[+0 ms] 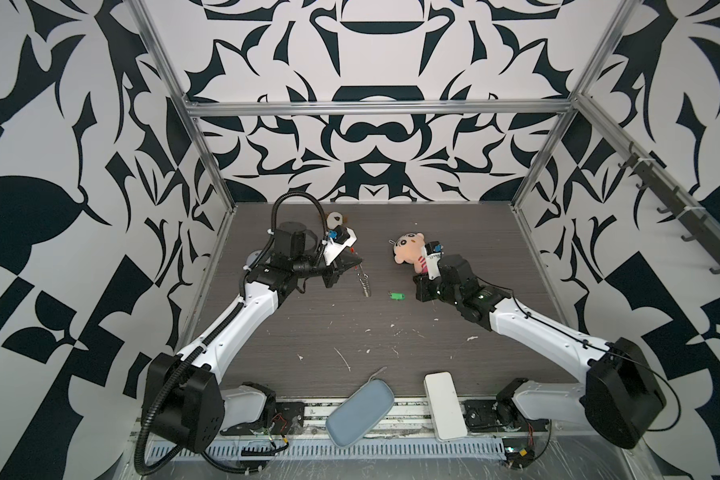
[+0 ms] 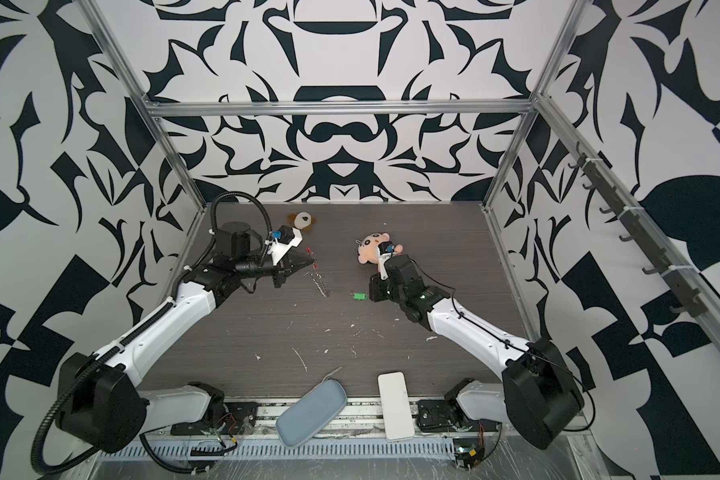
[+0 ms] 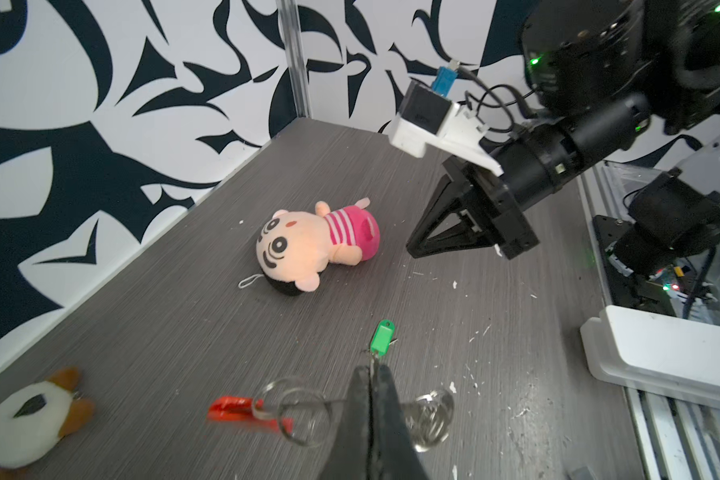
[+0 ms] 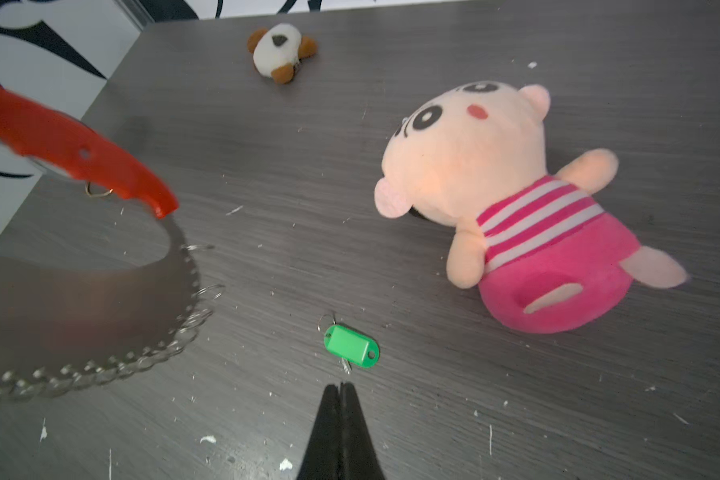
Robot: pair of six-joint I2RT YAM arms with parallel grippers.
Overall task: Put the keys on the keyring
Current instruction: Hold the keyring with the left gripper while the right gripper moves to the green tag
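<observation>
My right fingers [image 4: 329, 415] are closed, empty, keys [image 4: 351, 347] on the table [image 4: 433, 374] just past their tips; left fingers [image 3: 360, 399] pinch the keyring [image 4: 59, 141].

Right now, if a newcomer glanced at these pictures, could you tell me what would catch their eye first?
Probably the bold black-and-white patterned walls around the grey table, then the pink-striped plush doll lying right of centre beside the right arm. Near the middle, the bright green keys lie just ahead of the shut right gripper, and the left gripper holds up the keyring with its red segment.
</observation>
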